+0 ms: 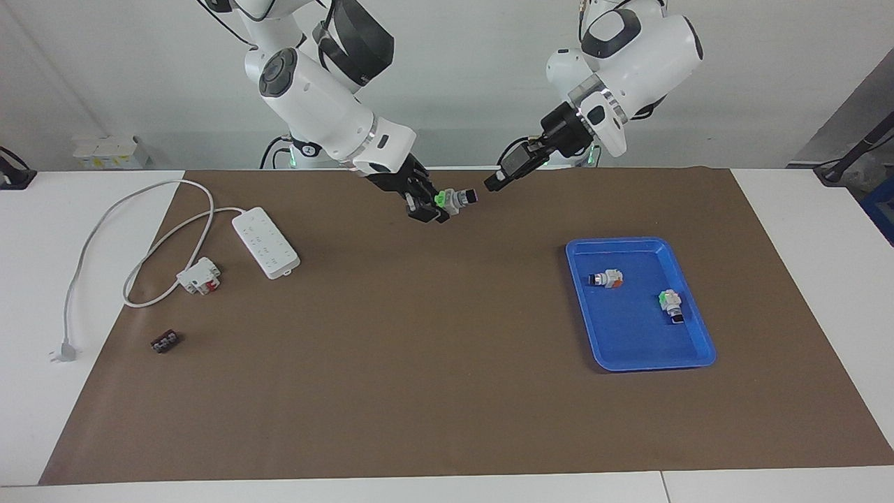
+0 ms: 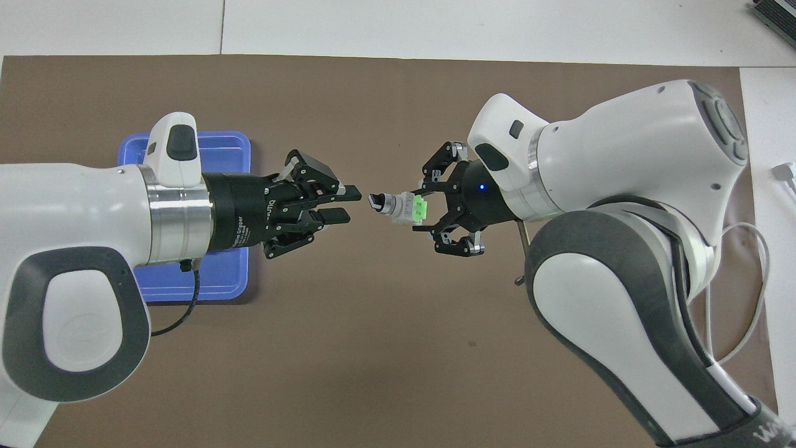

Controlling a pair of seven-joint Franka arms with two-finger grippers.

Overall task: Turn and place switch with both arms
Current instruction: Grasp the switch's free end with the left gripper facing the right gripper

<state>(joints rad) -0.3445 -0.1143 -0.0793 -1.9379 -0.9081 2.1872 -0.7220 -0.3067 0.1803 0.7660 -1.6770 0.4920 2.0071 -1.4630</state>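
Note:
My right gripper [image 1: 438, 202] [image 2: 418, 210] is shut on the green base of the switch [image 1: 457, 199] [image 2: 392, 204] and holds it in the air over the brown mat [image 1: 433, 363]. The switch lies level, its black knob end pointing at my left gripper [image 1: 492, 183] [image 2: 345, 204]. That gripper faces the knob from a short gap away. Its fingers [image 2: 348, 193] stand a little apart with nothing between them and do not touch the switch.
A blue tray [image 1: 628, 349] [image 2: 205, 286] toward the left arm's end holds a switch with an orange-red base [image 1: 606, 279] and another green-based one [image 1: 670, 304]. A power strip [image 1: 265, 242], breaker block [image 1: 199, 275] and small dark block [image 1: 165, 341] lie toward the right arm's end.

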